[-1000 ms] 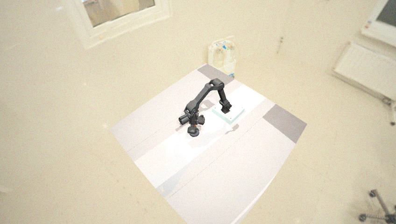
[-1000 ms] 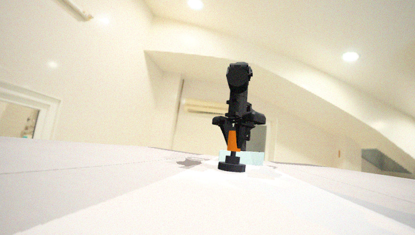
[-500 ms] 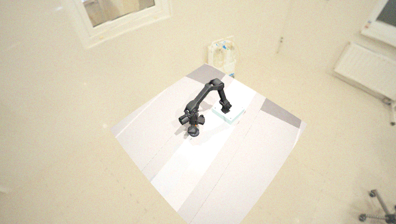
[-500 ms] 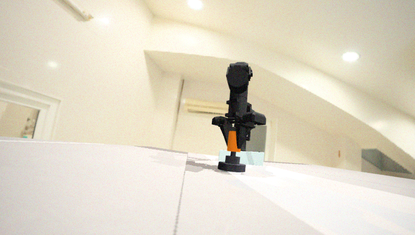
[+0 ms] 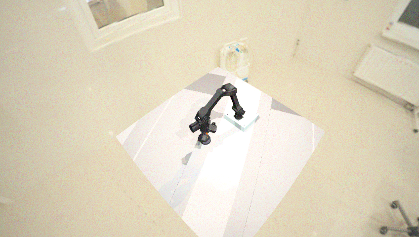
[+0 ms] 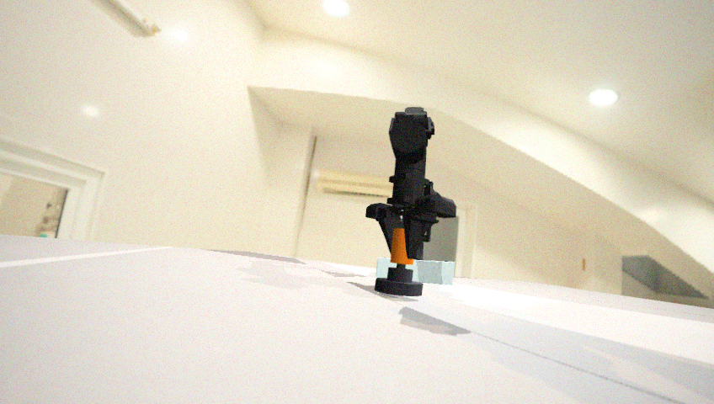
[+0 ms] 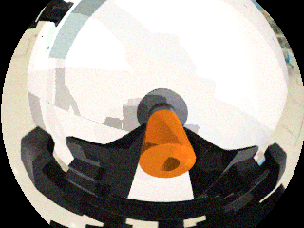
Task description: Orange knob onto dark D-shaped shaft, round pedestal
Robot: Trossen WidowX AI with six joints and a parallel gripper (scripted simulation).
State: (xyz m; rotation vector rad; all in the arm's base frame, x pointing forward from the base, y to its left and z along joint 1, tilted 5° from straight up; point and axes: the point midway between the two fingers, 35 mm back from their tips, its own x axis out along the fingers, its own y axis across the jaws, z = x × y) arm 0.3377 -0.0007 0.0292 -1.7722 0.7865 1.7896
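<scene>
The orange knob [image 6: 398,241] [image 7: 166,124] is upright, with a dark mark on its top in the wrist view. A little orange shows in the top view. My gripper [image 6: 402,252] [image 7: 163,128] is shut on the knob, one finger on each side, pointing down. The round dark pedestal [image 5: 208,142] [image 6: 398,288] [image 7: 180,101] stands directly below. In the exterior view the knob's lower edge is at the dark shaft [image 6: 400,267], clear of the pedestal, with a short length of shaft showing beneath it. Whether the shaft's tip is inside the hole is hidden, as are both flat sides.
The arm's pale teal base block [image 5: 243,125] [image 6: 435,273] [image 7: 63,44] stands behind the pedestal in the exterior view. The arm arches from it over the white table [image 5: 282,146] [image 6: 200,325]. Shadows and bright bands cross the table top.
</scene>
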